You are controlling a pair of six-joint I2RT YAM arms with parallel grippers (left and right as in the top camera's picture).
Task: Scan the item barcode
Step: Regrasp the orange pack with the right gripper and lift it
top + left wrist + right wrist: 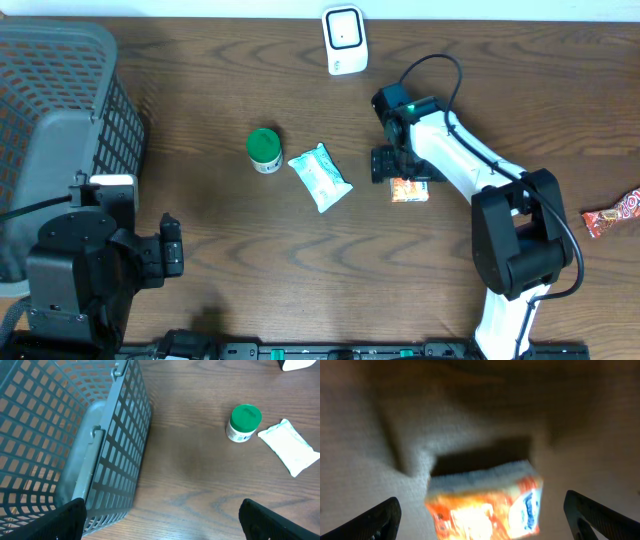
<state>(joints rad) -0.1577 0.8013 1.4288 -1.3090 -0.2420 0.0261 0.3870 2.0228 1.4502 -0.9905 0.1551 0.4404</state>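
Note:
A small orange box (pixel 409 190) lies on the wooden table just right of centre. My right gripper (pixel 398 163) hovers over it, open. In the right wrist view the orange box (pixel 485 505) is blurred and sits between the two dark fingers (pixel 380 521), with a gap on each side. The white barcode scanner (pixel 343 40) stands at the table's far edge. My left gripper (pixel 170 250) is at the near left, open and empty; its wrist view shows bare wood between its fingers (pixel 272 521).
A grey mesh basket (pixel 60 110) fills the far left corner and rises close beside the left arm. A green-lidded jar (pixel 264 150) and a white packet (pixel 320 177) lie mid-table. A red snack bar (pixel 612 215) lies at the right edge.

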